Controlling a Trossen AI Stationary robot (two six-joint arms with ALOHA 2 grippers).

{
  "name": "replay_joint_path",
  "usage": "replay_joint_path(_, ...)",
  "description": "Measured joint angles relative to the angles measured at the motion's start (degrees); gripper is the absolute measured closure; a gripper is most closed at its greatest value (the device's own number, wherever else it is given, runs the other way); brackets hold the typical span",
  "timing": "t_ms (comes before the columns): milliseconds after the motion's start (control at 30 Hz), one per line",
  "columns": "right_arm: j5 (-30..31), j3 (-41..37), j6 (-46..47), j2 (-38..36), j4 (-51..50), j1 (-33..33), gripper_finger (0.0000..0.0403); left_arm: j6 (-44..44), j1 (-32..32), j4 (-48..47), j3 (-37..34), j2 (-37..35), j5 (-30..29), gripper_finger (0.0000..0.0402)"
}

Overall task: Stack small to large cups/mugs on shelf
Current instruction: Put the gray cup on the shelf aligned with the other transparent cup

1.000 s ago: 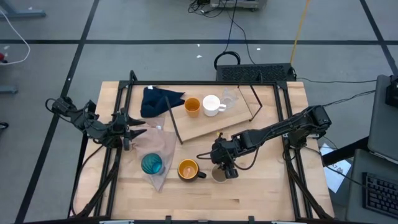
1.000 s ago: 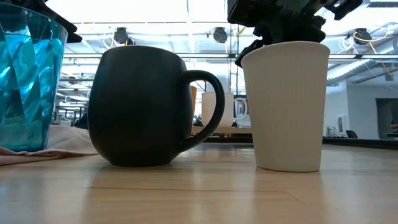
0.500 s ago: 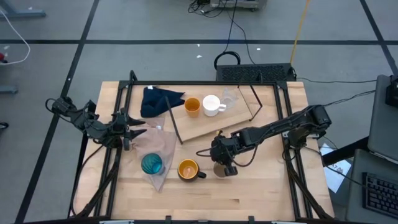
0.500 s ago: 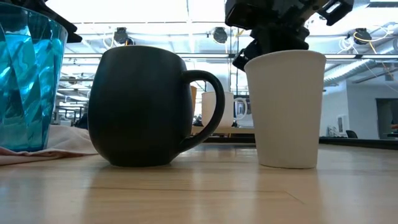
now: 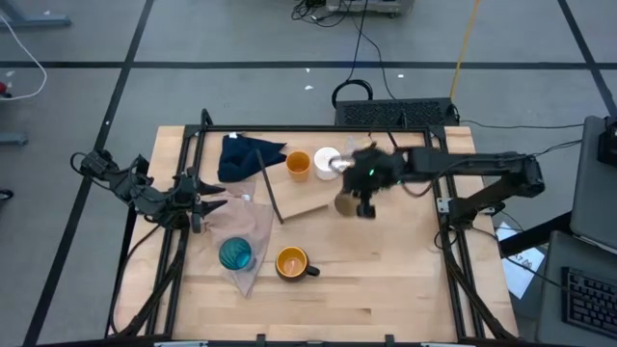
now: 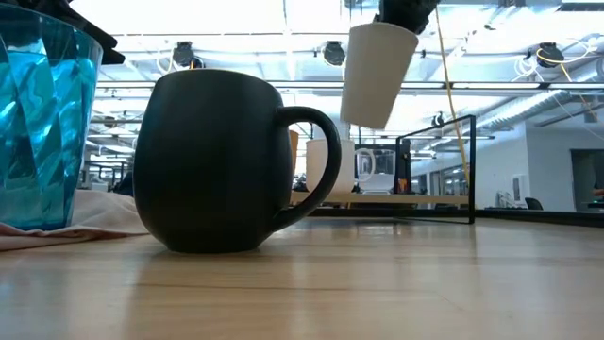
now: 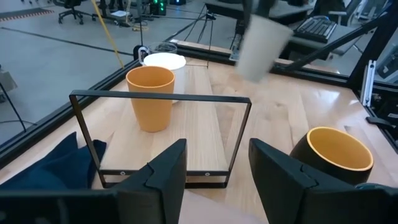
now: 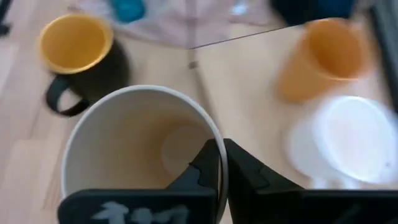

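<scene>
Fingers of the right gripper (image 8: 216, 163) are clenched on the rim of the grey-beige cup (image 5: 347, 203), held tilted in the air above the shelf (image 5: 308, 198). Just beyond stand the white mug (image 5: 329, 162) and orange cup (image 5: 298, 164). Left gripper (image 7: 217, 168) fingers are spread, empty, near the shelf's end.

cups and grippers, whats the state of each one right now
grey-beige cup: lifted off the table, tilted, over the shelf
right gripper: shut on the grey-beige cup's rim
left gripper: open, empty, at the table's left
small orange cup: upright on the shelf
white handled mug: upright on the shelf
dark mug: upright on the table
teal tumbler: upright on the pinkish cloth
</scene>
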Motion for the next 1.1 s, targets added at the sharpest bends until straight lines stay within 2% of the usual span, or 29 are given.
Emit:
replay_joint_path(300, 0.62, 6.46, -1.99, -1.26, -11.45, -11.06, 0.0402, 0.24, 0.0, 0.0, 0.0, 0.0, -0.07, 0.0229)
replay_joint_path(533, 1.81, 6.73, -2.66, -0.26, -18.91, -16.44, 0.0402, 0.02, 0.0, -0.09, 0.0, 0.0, -0.03, 0.0229)
replay_joint_path(900, 1.95, 5.95, -3.18, 2.43, -18.4, -20.28, 0.0403, 0.17, 0.0, -0.17, 0.0, 0.02, -0.03, 0.0229)
replay_joint_path(1100, 1.77, 2.14, -3.8, 2.99, -14.53, -23.09, 0.0403, 0.04, 0.0, -0.15, 0.0, 0.01, 0.06, 0.0229)
